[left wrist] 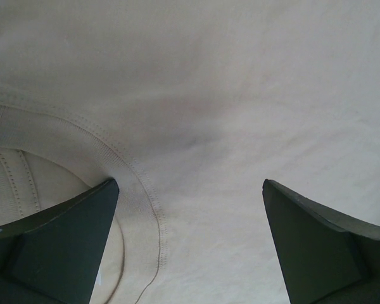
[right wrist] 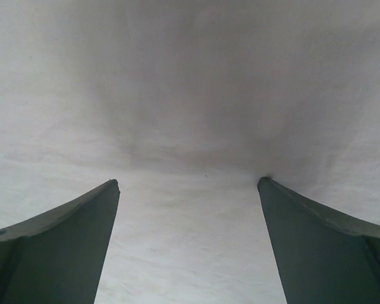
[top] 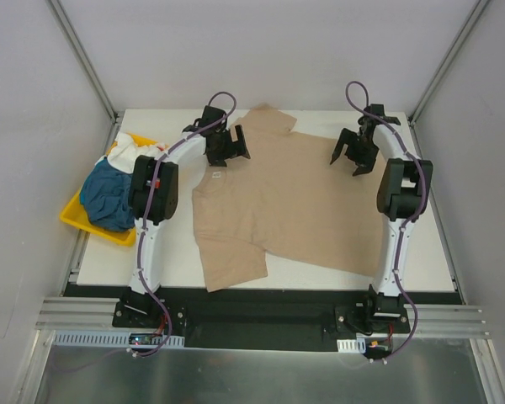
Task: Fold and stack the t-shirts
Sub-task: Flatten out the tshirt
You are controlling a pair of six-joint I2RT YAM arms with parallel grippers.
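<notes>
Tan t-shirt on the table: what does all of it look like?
The plain tan-beige soft cloth t-shirt lies spread across the middle of the white table, lightly wrinkled, one short sleeve pointing to the far edge. Its ribbed, stitched collar faces left, where the open left tool hangs over it.

1 yellow tray (top: 76, 220) sits at the white table's (top: 433, 244) left edge (perhaps overhanging it).

We see the tan t-shirt (left wrist: 240, 95) filling the view. Its ribbed collar (left wrist: 134, 174), double-stitched, curves through the lower left. Our pincer (left wrist: 190, 183) is spread wide, one finger (left wrist: 57, 253) over that collar, the other right of the collar over plain cloth.
</notes>
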